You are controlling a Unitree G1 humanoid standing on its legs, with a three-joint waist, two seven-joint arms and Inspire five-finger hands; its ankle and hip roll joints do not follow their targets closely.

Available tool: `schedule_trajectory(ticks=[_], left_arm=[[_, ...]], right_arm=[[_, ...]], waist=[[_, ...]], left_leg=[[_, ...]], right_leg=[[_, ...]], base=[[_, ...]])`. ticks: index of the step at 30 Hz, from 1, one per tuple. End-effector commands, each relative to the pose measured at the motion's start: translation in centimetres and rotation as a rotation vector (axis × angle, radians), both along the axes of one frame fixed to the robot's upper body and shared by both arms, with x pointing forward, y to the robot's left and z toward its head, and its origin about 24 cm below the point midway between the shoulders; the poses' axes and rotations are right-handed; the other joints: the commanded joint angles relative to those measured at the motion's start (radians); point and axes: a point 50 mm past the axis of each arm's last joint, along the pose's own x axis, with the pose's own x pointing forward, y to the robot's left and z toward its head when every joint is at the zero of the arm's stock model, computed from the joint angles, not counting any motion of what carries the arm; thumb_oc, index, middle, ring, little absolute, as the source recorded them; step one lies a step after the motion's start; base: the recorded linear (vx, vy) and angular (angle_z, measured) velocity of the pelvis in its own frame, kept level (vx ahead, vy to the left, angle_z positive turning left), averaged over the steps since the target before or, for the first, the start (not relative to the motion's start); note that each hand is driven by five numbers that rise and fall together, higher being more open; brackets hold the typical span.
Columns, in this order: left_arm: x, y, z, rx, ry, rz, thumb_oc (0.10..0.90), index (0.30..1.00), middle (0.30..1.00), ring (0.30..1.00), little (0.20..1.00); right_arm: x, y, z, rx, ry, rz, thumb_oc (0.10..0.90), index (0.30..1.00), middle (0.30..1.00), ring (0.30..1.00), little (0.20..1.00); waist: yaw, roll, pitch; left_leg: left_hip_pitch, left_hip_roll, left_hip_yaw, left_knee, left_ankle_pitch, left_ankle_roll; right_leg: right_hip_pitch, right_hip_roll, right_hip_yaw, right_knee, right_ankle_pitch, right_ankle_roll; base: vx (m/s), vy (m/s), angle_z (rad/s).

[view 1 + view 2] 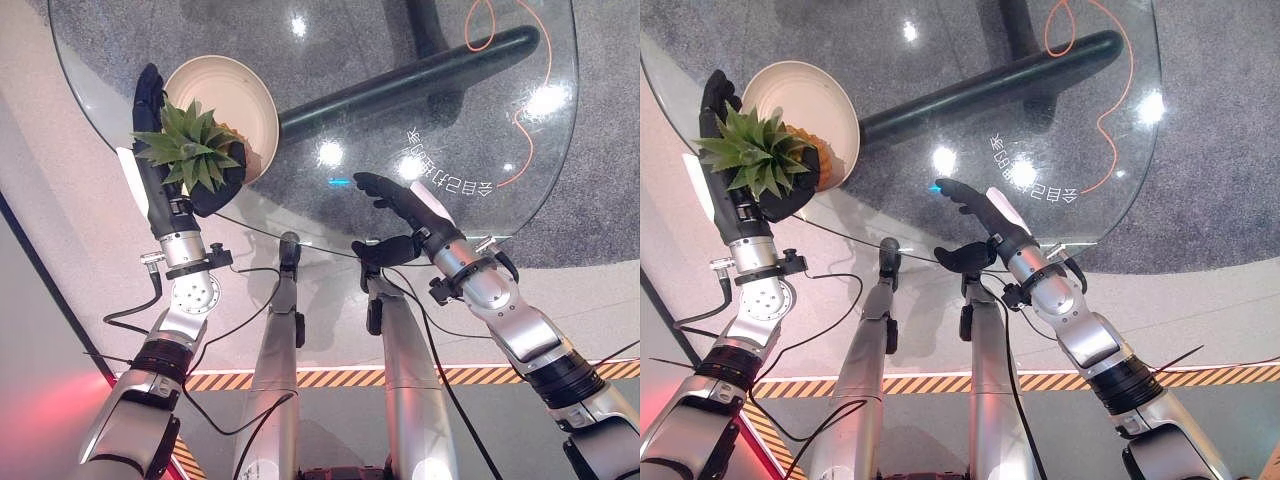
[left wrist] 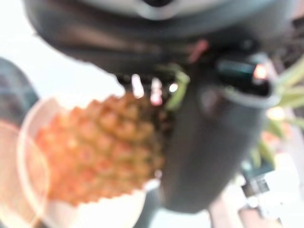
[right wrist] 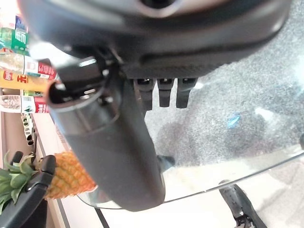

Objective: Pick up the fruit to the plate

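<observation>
Pineapple [image 1: 195,150]: one, grasped by the left hand [image 1: 165,150], whose fingers curl round it at the near rim of the single cream plate [image 1: 235,90] on the glass table [image 1: 400,100]. Its long axis stands roughly upright, leafy crown up, body toward the plate. The left wrist view shows the orange body [image 2: 99,147] over the plate, which the crown hides in the head views. Right hand [image 1: 400,205]: released, fingers extended over the table edge, well apart.

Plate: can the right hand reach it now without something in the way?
Probably yes, but to little use. The right hand hovers open over the glass table, with bare glass between it and the plate. But the left hand already holds the pineapple at the plate.
</observation>
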Motion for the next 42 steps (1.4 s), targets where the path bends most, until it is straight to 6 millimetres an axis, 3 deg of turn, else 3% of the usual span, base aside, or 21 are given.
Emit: schedule_trajectory(ticks=[1, 12, 28, 42], left_arm=[[-0.9, 0.6, 1.3, -0.044, -0.089, -0.01, 0.8, 0.9, 0.9, 0.9, 0.9], [-1.2, 0.6, 1.5, -0.031, -0.11, -0.001, 0.8, 0.9, 0.9, 0.9, 0.9], [-1.3, 1.2, 5.7, 0.046, -0.28, 0.048, 0.8, 0.9, 0.9, 0.9, 0.9], [-1.3, 1.9, 6.3, 0.047, -0.289, 0.075, 0.8, 0.9, 0.9, 0.9, 0.9]], right_arm=[[-1.9, 0.4, -0.5, 0.01, -0.003, 0.074, 0.8, 0.9, 0.9, 0.9, 0.9], [-1.9, 0.2, -0.5, 0.006, -0.001, 0.07, 0.8, 0.9, 0.9, 0.9, 0.9], [-1.5, 0.5, 0.3, -0.004, 0.002, 0.08, 0.8, 0.9, 0.9, 0.9, 0.9], [-1.2, 0.7, 0.5, -0.003, 0.017, 0.079, 0.8, 0.9, 0.9, 0.9, 0.9]], waist=[[-0.018, 0.03, -0.025], [-0.022, 0.038, -0.025], [-0.035, 0.048, -0.025], [-0.032, 0.05, -0.025]], left_leg=[[0.017, -0.097, 0.091, 0.088, -0.105, 0.076], [0.023, -0.096, 0.096, 0.08, -0.102, 0.077], [0.036, -0.088, 0.109, 0.092, -0.111, 0.078], [0.07, -0.086, 0.107, 0.097, -0.118, 0.074]], right_leg=[[0.053, 0.071, -0.026, -0.189, 0.144, 0.031], [0.056, 0.072, -0.018, -0.192, 0.145, 0.031], [0.066, 0.074, 0.0, -0.179, 0.135, 0.026], [0.107, 0.069, 0.0, -0.174, 0.121, 0.024]], base=[[0.0, 0.0, 0.0], [0.0, 0.0, 0.0], [0.0, 0.0, 0.0], [0.0, -0.002, -0.01]])
